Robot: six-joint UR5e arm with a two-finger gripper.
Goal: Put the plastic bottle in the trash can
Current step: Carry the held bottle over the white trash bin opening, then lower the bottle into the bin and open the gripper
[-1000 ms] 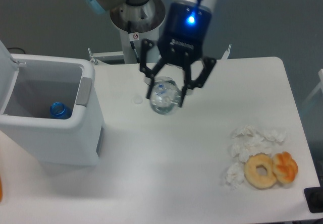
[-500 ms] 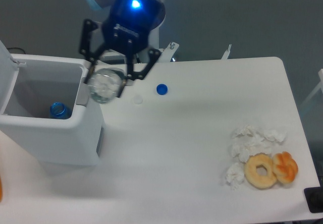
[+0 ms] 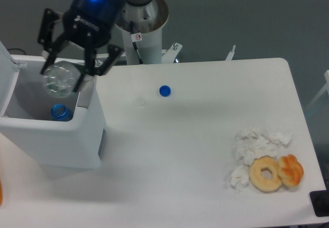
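Foreground: doughnut [image 3: 266, 173], orange pastry [image 3: 291, 169] and crumpled tissues [image 3: 253, 147] lie together at the near right of the white table [image 3: 205, 197], well apart from the action.

Bin: trash can [image 3: 61, 143] stands open at the left, its white lid [image 3: 6, 74] tipped back, a blue round-rimmed object [image 3: 61, 113] resting on the grey floor inside.

Mid-table: small blue cap [image 3: 164, 90] lies loose near the table's far edge, a faint pale disc [image 3: 140, 101] just beside it.

Bottle: plastic bottle [image 3: 60, 78] hangs over the bin's opening near its right wall, ribbed base turned toward the camera.

Pincer: gripper [image 3: 64, 76] is clamped on the bottle, black fingers [image 3: 84, 75] pressed to either side.

Arm: blue status light glows on the wrist, with the robot's base column [image 3: 144, 27] behind.

Risk: bottle sits close to the right rim; a release here could, by my judgement, clip that edge and bounce out onto the table, and the crinkled plastic may cling to a finger.

Change: half a second ago the bottle hung outside over the bin's right wall; a second ago it was over mid-table, hiding the cap.
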